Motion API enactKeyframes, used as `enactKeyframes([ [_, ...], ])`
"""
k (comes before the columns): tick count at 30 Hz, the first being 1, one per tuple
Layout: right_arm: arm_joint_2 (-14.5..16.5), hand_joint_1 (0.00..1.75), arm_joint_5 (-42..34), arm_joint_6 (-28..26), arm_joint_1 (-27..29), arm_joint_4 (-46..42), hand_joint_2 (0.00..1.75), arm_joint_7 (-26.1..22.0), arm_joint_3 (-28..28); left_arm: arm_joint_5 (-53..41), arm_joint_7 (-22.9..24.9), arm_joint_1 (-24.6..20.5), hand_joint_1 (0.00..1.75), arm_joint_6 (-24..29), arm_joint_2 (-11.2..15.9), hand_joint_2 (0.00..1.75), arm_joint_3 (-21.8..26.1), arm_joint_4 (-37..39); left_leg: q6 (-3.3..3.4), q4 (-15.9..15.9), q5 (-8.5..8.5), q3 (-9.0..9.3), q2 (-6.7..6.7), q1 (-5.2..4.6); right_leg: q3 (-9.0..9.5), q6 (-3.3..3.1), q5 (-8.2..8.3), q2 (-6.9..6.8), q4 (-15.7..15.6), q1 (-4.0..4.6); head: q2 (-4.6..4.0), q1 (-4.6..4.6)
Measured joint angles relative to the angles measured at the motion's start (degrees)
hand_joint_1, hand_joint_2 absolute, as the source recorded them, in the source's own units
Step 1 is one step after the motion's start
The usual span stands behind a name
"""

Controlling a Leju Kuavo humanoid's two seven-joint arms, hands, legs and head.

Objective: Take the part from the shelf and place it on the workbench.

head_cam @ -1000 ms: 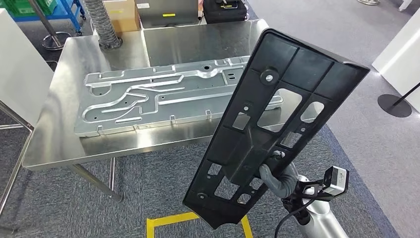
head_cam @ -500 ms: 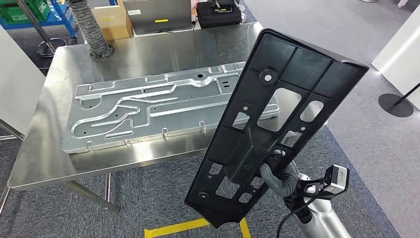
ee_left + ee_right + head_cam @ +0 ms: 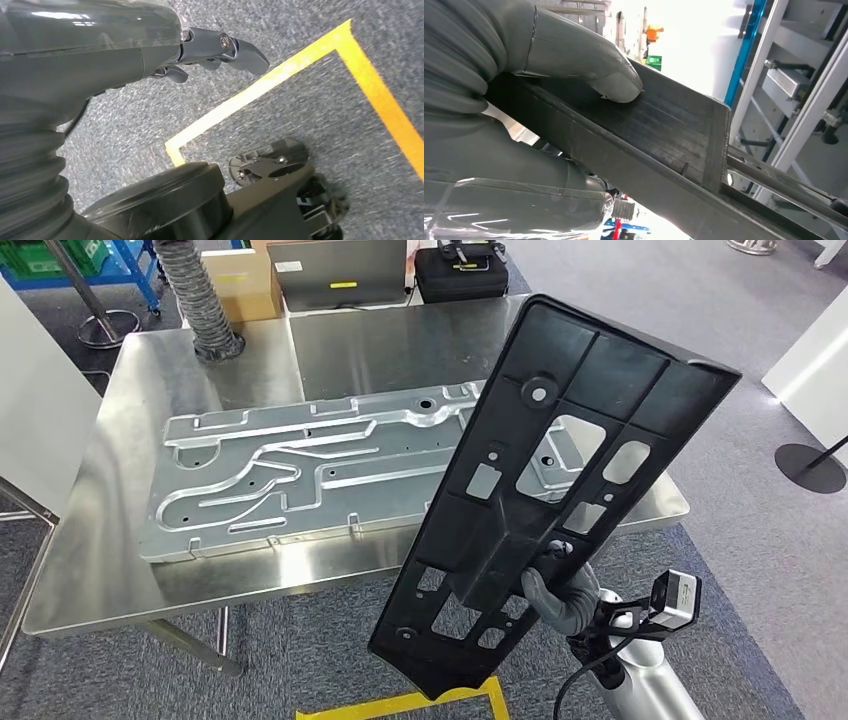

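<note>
A long black plastic panel (image 3: 545, 490) with several cut-outs stands tilted in front of me, its upper end over the steel workbench (image 3: 390, 335). My right hand (image 3: 562, 595) grips the panel near its lower end. In the right wrist view my thumb (image 3: 589, 65) presses on the panel's black edge (image 3: 659, 135). My left hand (image 3: 215, 47) hangs by my side over grey carpet, fingers apart and holding nothing.
A large silver stamped metal sheet (image 3: 310, 470) lies across the workbench. A ribbed hose (image 3: 195, 295), a cardboard box (image 3: 240, 280), a laptop (image 3: 335, 270) and a black case (image 3: 460, 270) stand at the far edge. Yellow floor tape (image 3: 400, 705) marks the carpet.
The camera has shifted, so the bench and sheet sit a little differently in the picture. The panel stays in my right hand at about the same tilt.
</note>
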Motion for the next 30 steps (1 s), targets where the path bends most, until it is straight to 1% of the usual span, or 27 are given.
enactKeyframes([
  [1, 0.0, 1.75, 0.0, -0.2, -0.1, 0.0, 1.75, 0.2, 0.0, 0.0, 0.0, 0.0, 0.0, 0.0, 0.0, 1.75, 0.0, 0.0, -0.24, 0.1, -0.25, 0.02, 0.0, -0.02, 0.71, -0.35, 0.68, -0.01, -2.1, 0.25, 0.0, 0.01],
  [3, 0.0, 1.75, -0.3, -0.7, -0.5, 0.0, 1.75, 0.8, 0.0, 0.0, 0.1, -0.1, 0.0, 0.0, -0.1, 1.75, 0.0, 0.0, -0.79, 0.0, -0.5, -0.12, 0.06, -0.03, 0.87, -0.77, 0.33, 0.08, -3.2, 0.63, 0.0, 0.01],
  [5, 0.0, 1.75, -0.9, -1.1, -1.1, -0.2, 1.75, 1.9, 0.0, 0.0, 0.2, -0.2, 0.0, -0.2, -0.1, 1.75, 0.0, 0.0, -1.42, 0.3, -1.06, -0.11, 0.18, -0.06, 1.3, -1.1, 0.16, 0.18, -3.9, 0.25, 0.0, 0.01],
  [6, 0.0, 1.75, -1.3, -1.3, -1.7, -0.2, 1.75, 2.6, 0.0, -0.1, 0.2, -0.3, 0.0, -0.2, 0.0, 1.75, 0.0, 0.0, -1.77, 1.6, -1.89, -0.59, 0.23, -0.06, 1.66, -1.3, 0.13, 0.16, -4.3, 0.03, 0.0, 0.0],
  [7, 0.0, 1.75, -1.7, -1.5, -2.4, -0.2, 1.75, 3.5, 0.0, -0.2, 0.3, -0.3, 0.0, -0.3, 0.0, 1.75, 0.0, 0.0, -2.1, 4.2, -3.2, -1.79, 0.25, 0.02, 2.01, -1.49, 0.07, 0.12, -4.6, -0.18, 0.0, 0.0],
  [8, 0.0, 1.75, -2.2, -1.7, -3.3, -0.2, 1.75, 4.4, 0.0, -0.3, 0.3, -0.4, 0.0, -0.4, 0.0, 1.75, 0.0, 0.0, -2.4, 7.9, -4.74, -3.65, 0.27, 0.2, 2.22, -1.65, -0.03, 0.09, -4.6, -0.16, 0.0, 0.0],
  [9, -0.1, 1.75, -2.6, -2.0, -4.2, -0.1, 1.75, 5.3, 0.0, -0.4, 0.3, -0.4, 0.0, -0.5, 0.0, 1.75, 0.0, 0.0, -2.64, 11.9, -6.21, -5.96, 0.27, 0.38, 2.32, -1.76, -0.15, 0.07, -4.6, -0.17, 0.0, -0.01],
  [10, -0.1, 1.75, -3.1, -2.2, -5.2, 0.0, 1.75, 6.2, 0.0, -0.6, 0.3, -0.5, 0.0, -0.6, 0.0, 1.75, 0.0, 0.0, -2.85, 15.1, -6.91, -7.99, 0.27, 0.54, 2.41, -1.79, -0.27, 0.08, -4.6, -0.17, 0.0, -0.01],
  [11, -0.1, 1.75, -3.4, -2.6, -6.2, 0.2, 1.75, 7.1, 0.0, -0.7, 0.3, -0.5, 0.0, -0.6, 0.0, 1.75, 0.0, 0.0, -3.01, 16.5, -6.49, -9.18, 0.28, 0.67, 2.56, -1.76, -0.4, 0.1, -4.5, -0.17, 0.0, -0.01],
  [12, -0.1, 1.75, -3.6, -3.1, -7.4, 0.4, 1.75, 7.9, 0.0, -0.8, 0.3, -0.6, 0.0, -0.7, 0.0, 1.75, 0.0, 0.0, -3.1, 15.7, -4.91, -9.3, 0.3, 0.79, 2.78, -1.7, -0.57, 0.14, -4.5, -0.2, 0.0, -0.01],
  [13, -0.1, 1.75, -3.7, -3.6, -8.7, 0.7, 1.75, 8.6, 0.0, -0.9, 0.3, -0.7, 0.0, -0.7, 0.1, 1.75, 0.0, 0.0, -3.1, 12.8, -2.49, -8.39, 0.31, 0.89, 3.05, -1.59, -0.76, 0.21, -4.4, -0.23, 0.0, -0.01],
  [14, -0.1, 1.75, -3.7, -4.1, -10.0, 1.0, 1.75, 9.3, 0.0, -1.0, 0.3, -0.6, 0.0, -0.7, 0.1, 1.75, 0.0, 0.0, -3.03, 9.0, 0.06, -6.98, 0.32, 0.97, 3.3, -1.43, -0.96, 0.3, -4.4, -0.25, 0.0, -0.01],
  [15, -0.1, 1.75, -3.7, -4.5, -11.0, 1.3, 1.75, 9.7, 0.0, -1.1, 0.2, -0.6, 0.0, -0.7, 0.1, 1.75, 0.0, 0.0, -2.94, 5.7, 1.99, -5.73, 0.33, 1.02, 3.48, -1.31, -1.11, 0.38, -4.3, -0.27, 0.0, -0.01],
  [16, -0.1, 1.75, -3.7, -4.7, -11.6, 1.4, 1.75, 9.9, 0.0, -1.1, 0.2, -0.6, 0.0, -0.7, 0.2, 1.75, 0.0, 0.0, -2.86, 3.7, 3.14, -4.91, 0.34, 1.04, 3.57, -1.2, -1.2, 0.44, -4.2, -0.28, 0.0, -0.01],
  [17, -0.1, 1.75, -3.7, -4.8, -11.9, 1.5, 1.75, 10.1, 0.0, -1.1, 0.2, -0.6, 0.0, -0.7, 0.2, 1.75, 0.0, 0.0, -2.81, 2.8, 3.55, -4.58, 0.34, 1.04, 3.59, -1.15, -1.25, 0.46, -4.2, -0.28, 0.0, -0.01],
  [20, -0.1, 1.75, -3.6, -5.1, -12.9, 1.8, 1.75, 10.5, 0.0, -1.2, 0.2, -0.6, 0.0, -0.7, 0.2, 1.75, 0.0, 0.0, -2.67, 1.9, 3.18, -4.23, 0.35, 0.92, 3.49, -0.98, -1.32, 0.53, -4.1, -0.06, 0.0, 0.0],
  [21, -0.1, 1.75, -3.2, -5.6, -14.5, 2.4, 1.75, 11.1, -0.1, -1.2, 0.1, -0.5, 0.0, -0.8, 0.2, 1.75, 0.0, 0.0, -2.4, 1.5, 2.99, -4.14, 0.33, 0.82, 3.3, -0.69, -1.25, 0.62, -4.0, 0.01, 0.0, 0.0],
  [22, 0.0, 1.75, -2.2, -6.6, -17.1, 3.4, 1.75, 12.1, -0.1, -1.3, -0.1, -0.5, 0.0, -0.9, 0.2, 1.75, 0.0, 0.0, -1.85, 0.9, 2.96, -3.97, 0.36, 0.82, 2.68, -0.14, -1.83, 0.64, -3.0, 0.0, 0.0, 0.0],
  [23, 0.0, 1.75, -1.0, -7.5, -19.9, 4.7, 1.75, 13.2, -0.2, -1.4, -0.2, -0.5, 0.0, -1.0, 0.2, 1.75, 0.0, 0.0, -1.29, 0.5, 3.1, -3.93, 0.44, 0.86, 1.57, 0.41, -2.89, 0.64, -1.1, -0.13, 0.0, 0.0],
  [24, 0.1, 1.75, 0.4, -8.7, -22.8, 6.1, 1.75, 14.3, -0.4, -1.5, -0.4, -0.4, 0.0, -1.1, 0.2, 1.75, 0.0, 0.0, -0.72, 0.2, 3.23, -3.93, 0.54, 0.89, -0.08, 0.99, -4.39, 0.62, 2.0, -0.27, 0.0, 0.01],
  [25, 0.2, 1.75, 1.6, -9.5, -25.0, 7.4, 1.75, 15.0, -0.5, -1.6, -0.5, -0.4, 0.0, -1.2, 0.2, 1.75, 0.0, 0.0, -0.35, 0.0, 3.36, -3.84, 0.67, 0.93, -2.11, 1.4, -6.23, 0.56, 6.0, -0.38, 0.0, 0.02],
  [26, 0.3, 1.75, 2.4, -10.1, -26.5, 8.7, 1.75, 15.6, -0.7, -1.7, -0.6, -0.3, 0.0, -1.2, 0.2, 1.75, 0.0, 0.0, -0.25, 0.0, 3.32, -3.85, 0.78, 0.88, -4.01, 1.54, -7.36, 0.55, 9.5, -0.41, 0.0, 0.02],
  [27, 0.3, 1.75, 3.3, -10.6, -28.2, 10.2, 1.75, 16.1, -0.7, -1.7, -0.6, -0.3, 0.0, -1.3, 0.2, 1.75, 0.0, 0.0, -0.23, 0.1, 3.26, -3.84, 0.88, 0.83, -5.29, 1.62, -7.53, 0.55, 11.6, -0.43, 0.0, 0.02],
  [28, 0.4, 1.75, 4.5, -11.0, -30.3, 12.0, 1.75, 16.7, -0.8, -1.8, -0.8, -0.2, 0.0, -1.4, 0.2, 1.75, 0.0, 0.0, -0.23, 0.2, 3.17, -3.83, 0.97, 0.79, -5.59, 1.61, -6.6, 0.54, 11.5, -0.43, 0.0, 0.02],
  [29, 0.4, 1.75, 5.9, -11.6, -32.8, 14.0, 1.75, 17.3, -0.8, -1.8, -1.0, -0.1, 0.0, -1.4, 0.2, 1.75, 0.0, 0.0, -0.27, 0.4, 3.06, -3.83, 1.05, 0.76, -4.81, 1.52, -4.75, 0.53, 9.3, -0.43, 0.0, 0.02],
  [30, 0.5, 1.75, 7.5, -12.2, -35.6, 16.2, 1.75, 17.7, -0.7, -1.9, -1.3, -0.1, 0.0, -1.5, 0.2, 1.75, 0.0, 0.0, -0.35, 0.6, 2.91, -3.84, 1.12, 0.71, -3.19, 1.35, -2.45, 0.52, 5.5, -0.42, 0.0, 0.02],
])
